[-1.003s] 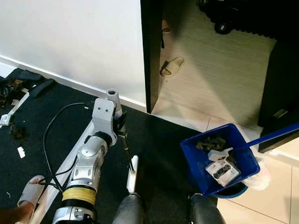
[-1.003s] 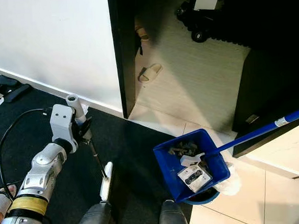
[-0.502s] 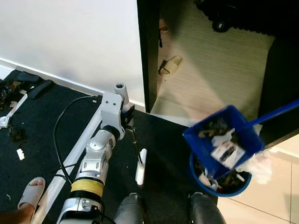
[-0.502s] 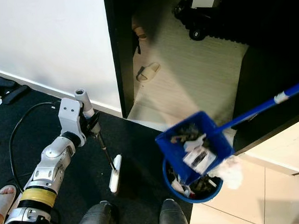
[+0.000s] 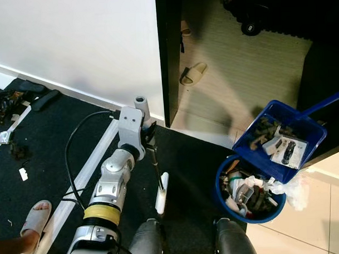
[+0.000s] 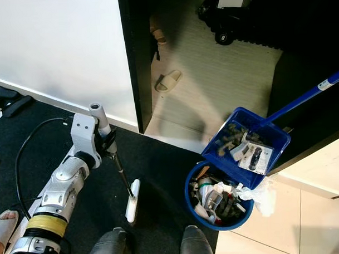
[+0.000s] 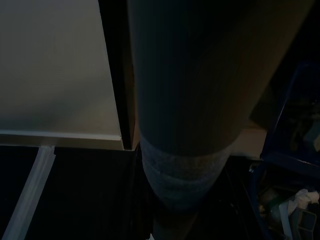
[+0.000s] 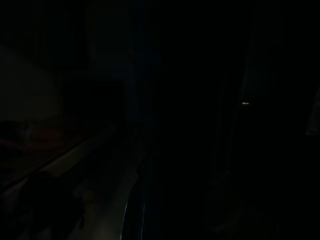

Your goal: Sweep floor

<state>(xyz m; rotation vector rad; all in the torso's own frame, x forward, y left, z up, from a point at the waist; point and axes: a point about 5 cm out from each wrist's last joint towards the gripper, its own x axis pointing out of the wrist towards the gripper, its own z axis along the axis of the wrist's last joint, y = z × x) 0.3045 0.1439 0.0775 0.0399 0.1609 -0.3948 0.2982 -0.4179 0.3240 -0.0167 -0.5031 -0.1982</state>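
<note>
A blue dustpan (image 5: 281,138) hangs tilted above a round blue bin (image 5: 223,192). Some scraps still lie in the pan, and the bin holds mixed trash. The pan's long blue handle (image 5: 327,103) runs off to the upper right. My left gripper (image 5: 150,140) is shut on the thick grey handle of a broom, and the white broom head (image 5: 161,193) rests on the black mat in front of my legs. In the left wrist view a thick dark tube (image 7: 190,100) stands close to the camera. The right wrist view is almost black.
A black door frame (image 5: 168,60) stands ahead, with a beige slipper (image 5: 193,74) on the floor beyond it. A black cable (image 5: 69,164) and a white strip (image 5: 77,183) cross the mat on the left. A person's slippered foot (image 5: 33,221) is at lower left. Loose debris (image 5: 4,105) lies far left.
The dustpan has risen off the bin, swung to the upper right and tipped, and its load still lies in the pan. My left arm and broom have shifted slightly to the right.
</note>
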